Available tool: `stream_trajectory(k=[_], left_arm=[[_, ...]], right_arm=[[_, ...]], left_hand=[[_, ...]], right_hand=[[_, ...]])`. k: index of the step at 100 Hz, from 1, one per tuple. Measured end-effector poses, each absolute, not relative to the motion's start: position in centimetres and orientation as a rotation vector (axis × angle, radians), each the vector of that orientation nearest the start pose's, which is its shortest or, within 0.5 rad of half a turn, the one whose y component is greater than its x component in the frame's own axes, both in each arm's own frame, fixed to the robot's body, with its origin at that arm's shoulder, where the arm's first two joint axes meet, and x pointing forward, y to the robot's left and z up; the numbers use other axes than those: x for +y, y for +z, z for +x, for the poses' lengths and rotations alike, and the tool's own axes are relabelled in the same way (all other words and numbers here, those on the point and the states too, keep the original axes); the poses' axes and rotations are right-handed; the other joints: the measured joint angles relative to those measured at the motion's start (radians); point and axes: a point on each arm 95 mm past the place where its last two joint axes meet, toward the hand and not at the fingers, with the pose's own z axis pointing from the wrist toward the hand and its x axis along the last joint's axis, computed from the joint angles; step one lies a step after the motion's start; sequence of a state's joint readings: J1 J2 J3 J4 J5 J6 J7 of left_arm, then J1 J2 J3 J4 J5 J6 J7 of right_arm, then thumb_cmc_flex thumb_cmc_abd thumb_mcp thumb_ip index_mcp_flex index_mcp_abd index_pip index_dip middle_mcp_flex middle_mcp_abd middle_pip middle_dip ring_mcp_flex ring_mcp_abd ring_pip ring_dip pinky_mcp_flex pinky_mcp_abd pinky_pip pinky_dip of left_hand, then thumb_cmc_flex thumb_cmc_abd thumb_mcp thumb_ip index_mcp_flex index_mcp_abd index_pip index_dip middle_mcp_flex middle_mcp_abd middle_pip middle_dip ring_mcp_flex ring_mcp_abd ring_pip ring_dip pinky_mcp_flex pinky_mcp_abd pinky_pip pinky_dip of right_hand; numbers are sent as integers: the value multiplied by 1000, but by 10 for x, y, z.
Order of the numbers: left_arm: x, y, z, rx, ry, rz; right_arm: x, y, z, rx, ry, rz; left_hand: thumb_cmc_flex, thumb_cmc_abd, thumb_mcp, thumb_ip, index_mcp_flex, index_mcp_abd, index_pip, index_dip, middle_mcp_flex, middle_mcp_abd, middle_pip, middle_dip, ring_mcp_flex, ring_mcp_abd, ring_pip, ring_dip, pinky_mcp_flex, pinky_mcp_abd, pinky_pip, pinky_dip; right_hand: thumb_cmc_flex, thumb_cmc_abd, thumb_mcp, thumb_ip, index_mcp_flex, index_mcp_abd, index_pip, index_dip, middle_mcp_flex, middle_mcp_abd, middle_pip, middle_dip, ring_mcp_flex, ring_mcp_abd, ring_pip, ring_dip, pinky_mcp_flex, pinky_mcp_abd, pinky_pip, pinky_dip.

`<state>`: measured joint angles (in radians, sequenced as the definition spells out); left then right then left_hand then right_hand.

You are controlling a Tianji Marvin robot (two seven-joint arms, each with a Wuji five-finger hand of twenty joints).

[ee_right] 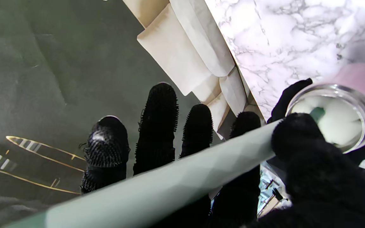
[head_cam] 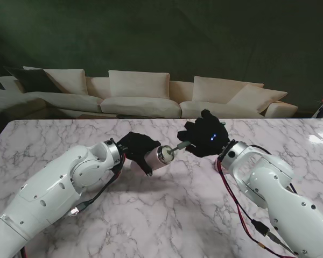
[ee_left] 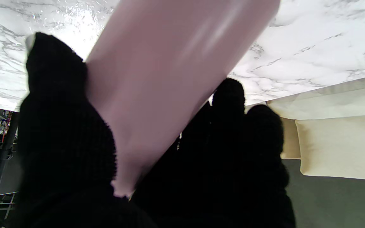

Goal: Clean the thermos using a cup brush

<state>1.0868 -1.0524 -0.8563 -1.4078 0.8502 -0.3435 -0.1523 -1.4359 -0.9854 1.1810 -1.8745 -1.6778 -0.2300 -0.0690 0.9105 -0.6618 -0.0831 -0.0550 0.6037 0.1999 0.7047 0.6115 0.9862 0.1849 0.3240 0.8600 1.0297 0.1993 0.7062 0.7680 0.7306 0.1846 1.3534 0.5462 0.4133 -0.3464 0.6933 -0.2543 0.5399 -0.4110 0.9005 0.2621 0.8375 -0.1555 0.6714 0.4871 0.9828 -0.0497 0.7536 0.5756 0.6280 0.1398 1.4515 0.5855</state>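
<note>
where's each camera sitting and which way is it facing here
Stand: above the shoulders, facing down at the marble table; both arms show, left hand, right hand.
Left wrist: along black gloved fingers wrapping the pink cylindrical thermos.
Right wrist: along fingers on the pale green cup brush handle.
Shared: the wrist views both show the thermos.

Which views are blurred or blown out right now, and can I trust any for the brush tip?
Left wrist: thermos close and out of focus, marble table glaring. Right wrist: brush handle soft, thermos mouth fairly clear, white brush head inside. Stand view: sharp, glare at the right table edge.
</note>
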Motion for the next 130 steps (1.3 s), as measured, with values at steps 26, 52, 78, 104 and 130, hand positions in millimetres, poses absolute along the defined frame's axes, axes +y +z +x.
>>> stream_trajectory(k=[26,52,78,104,130], left_arm=[[-79,-273,471,2004,-1662,-806],[-83,-275,471,2018,-1665,-803],[-85,-275,472,2014,-1664,-809],[-82,-274,475,2006,-1653,-813],[-84,-275,477,2015,-1642,-812]], right_arm=[[53,-197,404,1645,1267,123],[68,-206,410,1718,1255,126],[74,-214,412,1738,1238,149],[60,-200,401,1661,1232,195],[60,-200,399,1652,1230,208]], left_hand=[[0,0,0,0,0,0,0,0,0,0,0,1,0,-1,6,1,0,0,0,0],[0,0,0,0,0,0,0,0,0,0,1,9,8,-4,6,1,6,-1,2,0],[0,1,0,0,0,0,0,0,0,0,1,9,10,-7,7,1,8,-4,2,0],[0,4,0,0,-1,0,0,0,0,0,1,9,11,-10,9,1,8,-5,2,0],[0,5,0,0,-1,0,-1,0,0,0,1,9,12,-11,10,9,8,-5,2,0]], right_hand=[[61,-68,33,-10,121,114,0,-37,209,23,93,114,160,-4,302,111,152,-19,160,11],[72,-89,46,-11,169,175,0,-64,321,52,160,191,268,9,464,133,269,-18,229,12],[85,-89,46,-11,180,211,15,-75,354,54,177,213,299,8,510,133,311,-17,258,11],[85,-98,44,-20,205,215,26,-76,354,64,182,221,299,6,542,139,321,-16,270,8],[96,-99,44,-21,221,246,33,-76,366,69,186,224,299,7,563,139,333,-10,286,1]])
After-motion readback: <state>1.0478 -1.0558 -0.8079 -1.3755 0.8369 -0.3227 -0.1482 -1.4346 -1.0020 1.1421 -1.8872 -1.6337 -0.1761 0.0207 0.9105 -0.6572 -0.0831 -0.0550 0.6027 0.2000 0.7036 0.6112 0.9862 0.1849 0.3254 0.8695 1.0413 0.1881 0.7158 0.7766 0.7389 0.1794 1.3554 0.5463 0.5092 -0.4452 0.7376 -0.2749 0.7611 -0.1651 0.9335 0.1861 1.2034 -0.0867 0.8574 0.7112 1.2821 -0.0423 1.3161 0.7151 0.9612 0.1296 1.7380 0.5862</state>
